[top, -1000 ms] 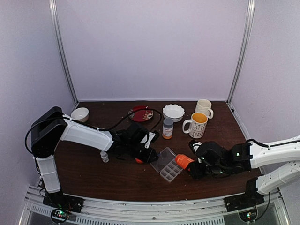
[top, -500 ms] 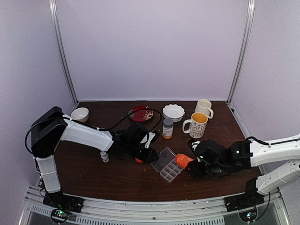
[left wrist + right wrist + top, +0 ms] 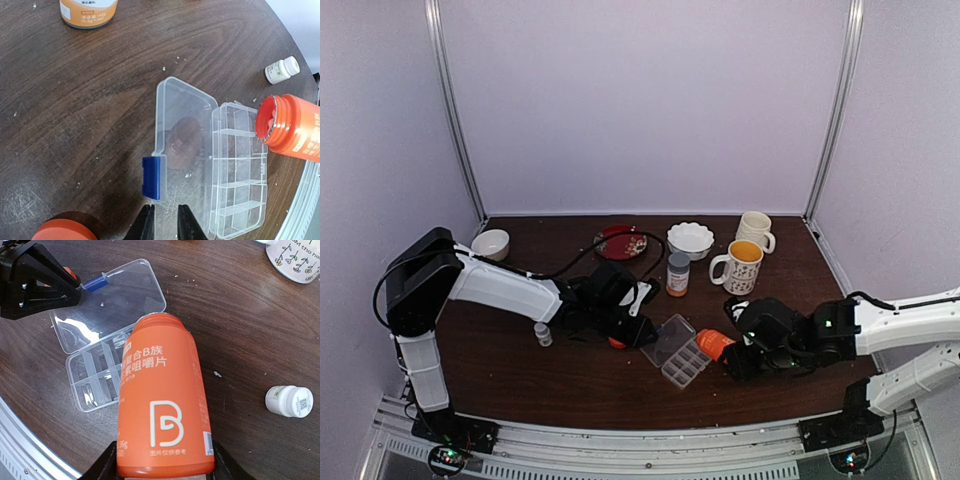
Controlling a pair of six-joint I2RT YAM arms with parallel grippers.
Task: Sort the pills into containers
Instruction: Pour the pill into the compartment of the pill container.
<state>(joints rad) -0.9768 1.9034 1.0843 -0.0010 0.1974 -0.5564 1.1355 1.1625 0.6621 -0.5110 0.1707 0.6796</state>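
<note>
Organiser box (image 3: 239, 167): laid open near the front edge of the table (image 3: 570, 385), lid (image 3: 182, 125) folded flat; no pills are made out in the compartments. Orange bottle (image 3: 162, 400): clamped sideways in the right gripper (image 3: 162, 467), mouth at the tray's corner. It is shifted only a trifle rightward since a second ago, so pouring is judged not begun. Left gripper (image 3: 166, 222): fingers narrowly parted, empty, just short of the blue latch (image 3: 151, 177). Bare wood is left in front; a small white bottle (image 3: 289, 401) stands near.
</note>
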